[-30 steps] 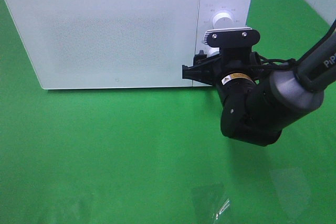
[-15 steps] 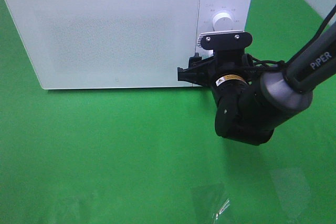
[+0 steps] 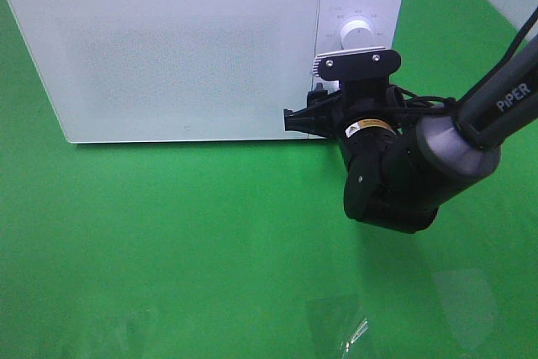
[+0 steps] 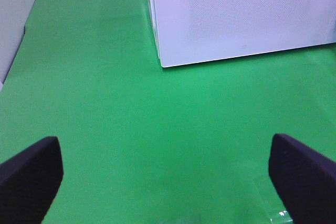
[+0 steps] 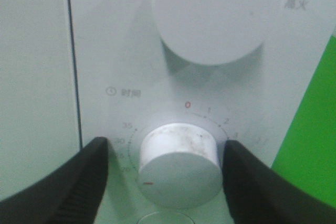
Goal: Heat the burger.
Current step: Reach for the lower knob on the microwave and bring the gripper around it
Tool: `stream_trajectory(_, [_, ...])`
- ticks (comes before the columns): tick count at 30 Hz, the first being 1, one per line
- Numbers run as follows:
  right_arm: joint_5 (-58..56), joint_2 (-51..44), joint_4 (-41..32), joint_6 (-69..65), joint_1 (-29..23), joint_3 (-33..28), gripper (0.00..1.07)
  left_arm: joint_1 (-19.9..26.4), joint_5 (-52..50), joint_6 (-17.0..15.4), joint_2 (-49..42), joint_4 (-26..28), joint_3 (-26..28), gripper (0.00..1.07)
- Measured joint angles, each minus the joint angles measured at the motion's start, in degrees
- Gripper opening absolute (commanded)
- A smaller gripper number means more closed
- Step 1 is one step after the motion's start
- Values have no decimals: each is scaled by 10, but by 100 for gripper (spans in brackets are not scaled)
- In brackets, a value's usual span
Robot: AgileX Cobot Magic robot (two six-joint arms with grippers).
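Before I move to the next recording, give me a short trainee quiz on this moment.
1. True or false: the microwave door stands open.
2. The right gripper has its jaws on either side of: A a plate, B the lower timer knob, C a power cord.
3. What does the left gripper hold?
Key: 1 false; 2 B; 3 nothing, with only the green cloth below it.

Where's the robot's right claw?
In the right wrist view, the right gripper is at the microwave's control panel, fingers either side of the lower knob, beneath the bigger knob.
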State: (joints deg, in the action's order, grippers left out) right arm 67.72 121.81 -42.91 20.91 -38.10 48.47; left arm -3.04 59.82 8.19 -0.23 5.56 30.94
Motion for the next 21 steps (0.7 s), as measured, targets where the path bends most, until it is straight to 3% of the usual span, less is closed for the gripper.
stream_trajectory(1, [1,0,0,0,0,0,40,0,0,0,0,0,0,100])
stream_trajectory(2, [1,0,0,0,0,0,40,0,0,0,0,0,0,100])
stream_trajectory(4, [4,0,-9,1,0,0,11,0,0,0,0,0,0,100])
stream_trajectory(5, [4,0,-9,1,0,0,11,0,0,0,0,0,0,100])
stream_trajectory(6, [5,0,-9,1,0,0,3,0,0,0,0,0,0,100])
stream_trajectory(21, [5,0,-8,-39,0,0,0,0,0,0,0,0,0,100])
